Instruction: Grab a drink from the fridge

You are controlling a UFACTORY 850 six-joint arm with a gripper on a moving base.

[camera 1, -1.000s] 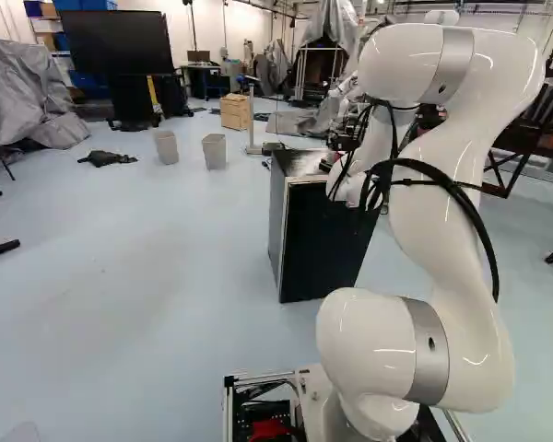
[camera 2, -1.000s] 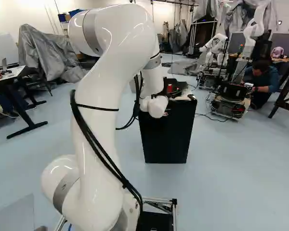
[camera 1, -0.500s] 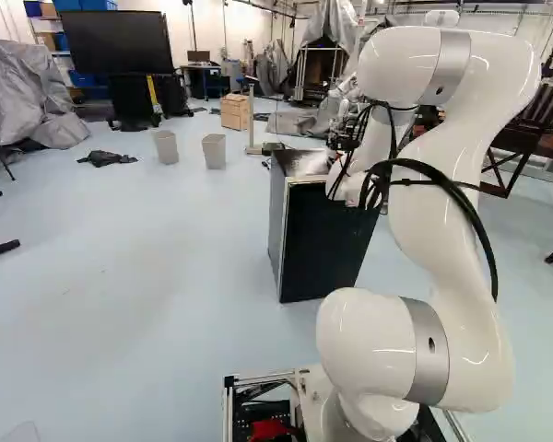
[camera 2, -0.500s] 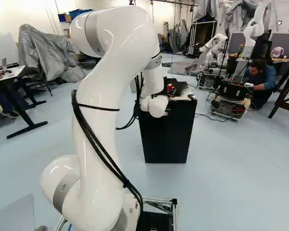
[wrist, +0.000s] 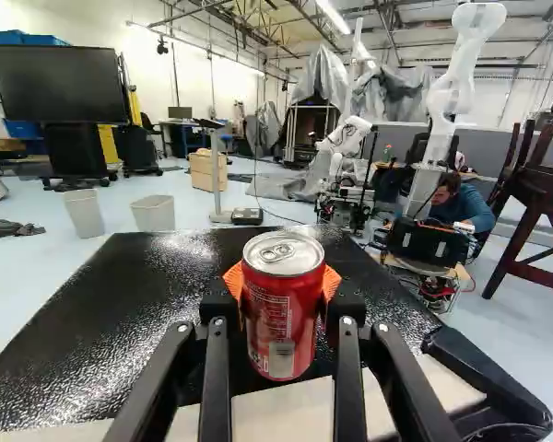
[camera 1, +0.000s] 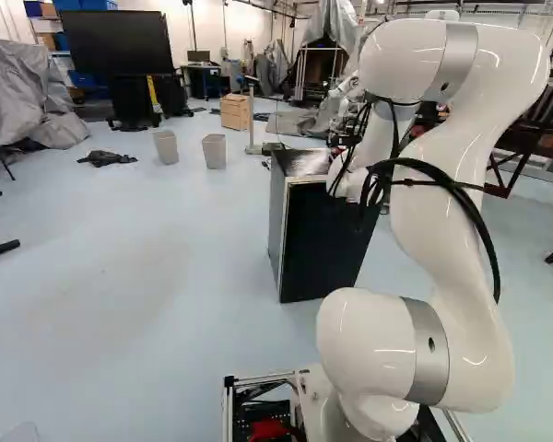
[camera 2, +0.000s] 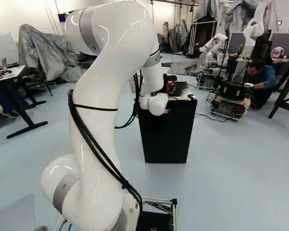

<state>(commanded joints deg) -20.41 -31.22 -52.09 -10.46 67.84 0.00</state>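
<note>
Gripper [camera 2: 171,86]: clamped on red can [wrist: 282,308]; orange pads [wrist: 232,280]: against opposite sides; can: upright, over black top of fridge [wrist: 111,318]; fridge: ahead of arm [camera 2: 103,101].

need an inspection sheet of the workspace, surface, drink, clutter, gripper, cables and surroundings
surface: fridge top, glossy black with a pale front edge
job's things: red can, upright; contact with the fridge top unclear
clutter: dark heap on the floor
gripper: shut on the red can, orange pads at both sides
cables: black cables strapped along the arm
surroundings: two bins, wooden box, another robot
</note>
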